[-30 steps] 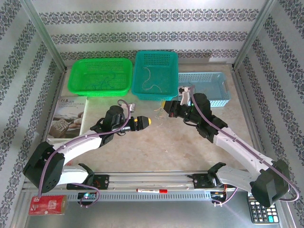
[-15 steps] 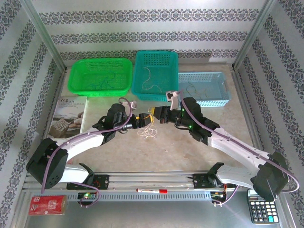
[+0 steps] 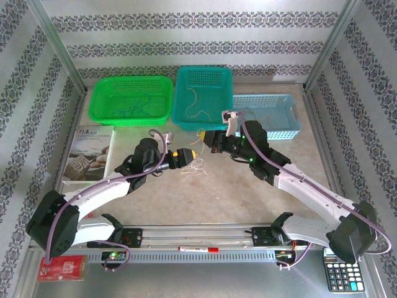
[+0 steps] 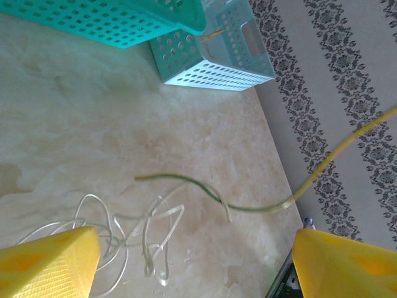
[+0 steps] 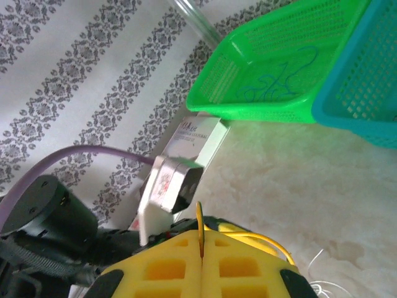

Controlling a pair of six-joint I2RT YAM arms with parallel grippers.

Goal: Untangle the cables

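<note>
Still heaped as a loose knot of thin, curly whitish-cream cables (image 3: 194, 166) on the beige table (image 3: 236, 186) just beside the gaping left gripper (image 3: 193, 154), one thin yellow strand (image 4: 353, 134) pinched in the clamped right gripper (image 3: 206, 138), drawn back toward the teal mesh basket (image 3: 205, 68) since half a second ago.

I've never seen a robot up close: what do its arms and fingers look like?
The left arm and right arm are white with black joints, and a purple cable runs along each. The fingers are bright yellow blocks; the right pair has square hollows.
</note>
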